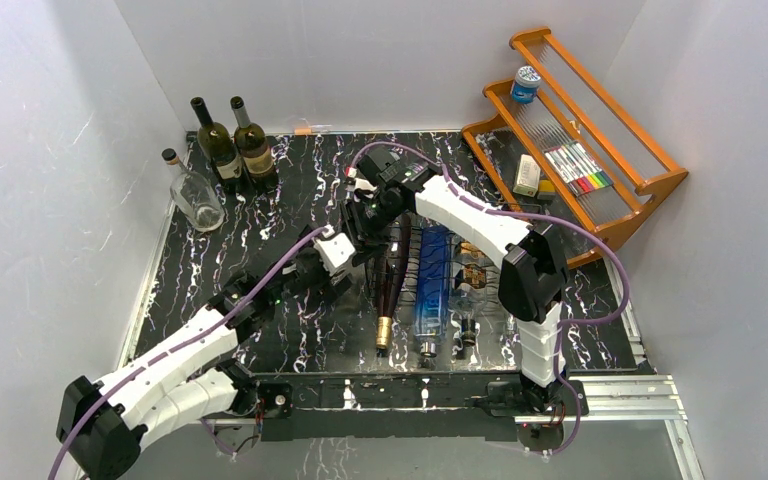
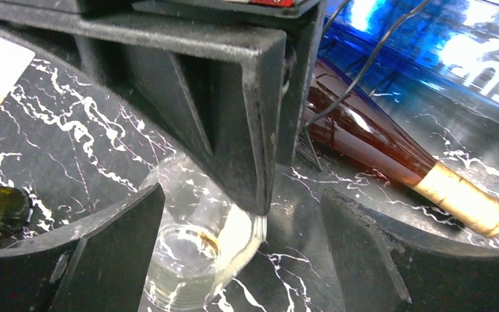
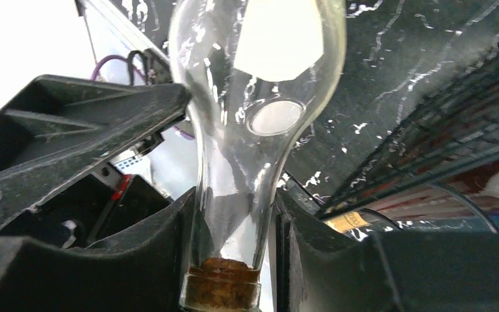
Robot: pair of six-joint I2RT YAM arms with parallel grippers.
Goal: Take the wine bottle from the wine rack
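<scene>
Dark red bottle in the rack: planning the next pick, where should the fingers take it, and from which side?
Probably the neck behind the gold foil, from above. The dark red bottle lies flat, its neck clear of the wire rack at the near end, while the blue bottle crowds its body.

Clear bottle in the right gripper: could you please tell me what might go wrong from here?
1. The right gripper clamps the clear bottle only at its thin neck, by the cork. The smooth glass might slip or swing.
2. The left gripper, open, sits very close to the right gripper and the bottle, so they might collide.
3. The brown bottle lies right beside them in the rack. A sideways move could knock it.
</scene>
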